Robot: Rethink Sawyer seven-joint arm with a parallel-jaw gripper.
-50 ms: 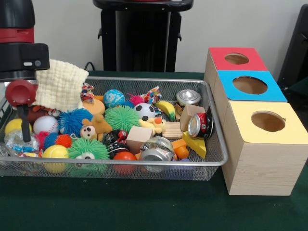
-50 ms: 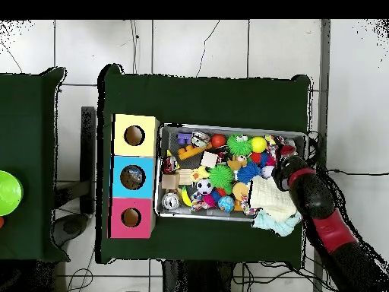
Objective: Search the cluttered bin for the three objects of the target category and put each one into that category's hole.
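Note:
A wire mesh bin (image 1: 214, 161) holds a heap of toys. Among them are crushed cans (image 1: 200, 125), a soccer ball (image 1: 144, 111), a baseball (image 1: 45, 124), spiky green (image 1: 121, 118) and blue (image 1: 74, 120) balls, wooden blocks (image 1: 138, 137), a banana (image 1: 167, 109) and a teddy (image 1: 98, 126). Right of the bin stand three wooden boxes, each with a hole on top: red (image 1: 237, 58), blue (image 1: 250, 85) and yellow (image 1: 268, 121). My gripper (image 1: 24, 134) reaches down into the bin's left end beside the baseball. In the overhead view the gripper (image 2: 279, 169) is over the bin's (image 2: 232, 215) right end.
A cream knitted cloth (image 1: 60, 84) drapes over the bin's back left corner, close to my arm. In the overhead view the cream cloth (image 2: 267, 198) overlaps a pale blue cloth (image 2: 277, 222) outside the bin. A green round object (image 2: 7, 196) lies on the side table.

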